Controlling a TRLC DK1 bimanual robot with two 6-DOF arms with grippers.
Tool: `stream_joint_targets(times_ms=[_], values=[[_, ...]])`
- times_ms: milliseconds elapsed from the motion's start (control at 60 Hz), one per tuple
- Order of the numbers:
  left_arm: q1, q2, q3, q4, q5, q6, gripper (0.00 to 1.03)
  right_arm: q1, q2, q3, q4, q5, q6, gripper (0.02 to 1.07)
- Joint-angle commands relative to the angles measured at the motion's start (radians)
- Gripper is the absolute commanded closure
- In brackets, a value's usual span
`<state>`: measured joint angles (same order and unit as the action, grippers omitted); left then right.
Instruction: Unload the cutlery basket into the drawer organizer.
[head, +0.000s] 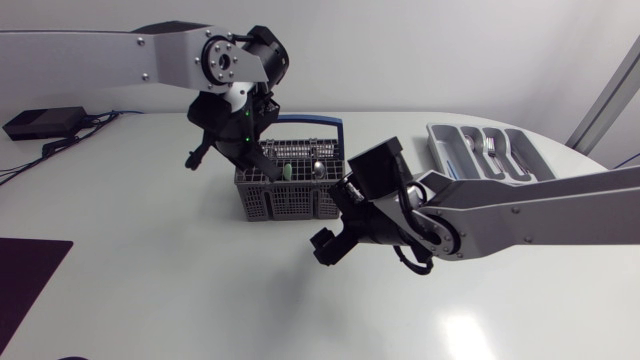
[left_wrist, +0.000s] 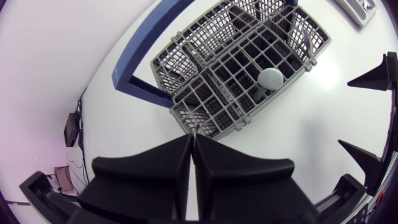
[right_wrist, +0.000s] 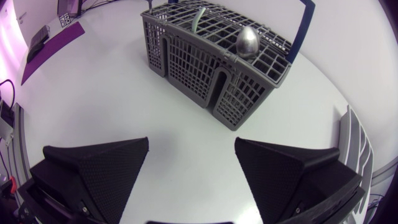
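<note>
The grey cutlery basket with a blue handle stands mid-table. A spoon bowl and a grey-green handle stick up from it. My left gripper hangs over the basket's near left corner, fingers pressed together; a thin pale sliver shows at their tips, and I cannot tell what it is. My right gripper is low beside the basket's near right corner, wide open with bare table between its fingers. The grey drawer organizer at the back right holds cutlery.
A dark mat lies at the table's near left edge. A black box with cables sits at the back left. White table stretches in front of the basket and right arm.
</note>
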<state>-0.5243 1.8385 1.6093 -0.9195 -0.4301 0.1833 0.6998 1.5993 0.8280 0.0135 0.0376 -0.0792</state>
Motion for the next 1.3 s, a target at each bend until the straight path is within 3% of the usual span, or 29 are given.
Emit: stream_joint_targets(times_ms=[0, 1283], values=[[-0.006, -0.036, 0.026, -0.016, 0.005, 0.007, 0.99, 0.009, 0.007, -0.029, 0.014, 0.007, -0.004, 0.07], [-0.023, -0.173, 0.032, -0.016, 0.008, 0.028, 0.99, 0.02, 0.014, -0.036, 0.031, 0.025, -0.013, 0.07]])
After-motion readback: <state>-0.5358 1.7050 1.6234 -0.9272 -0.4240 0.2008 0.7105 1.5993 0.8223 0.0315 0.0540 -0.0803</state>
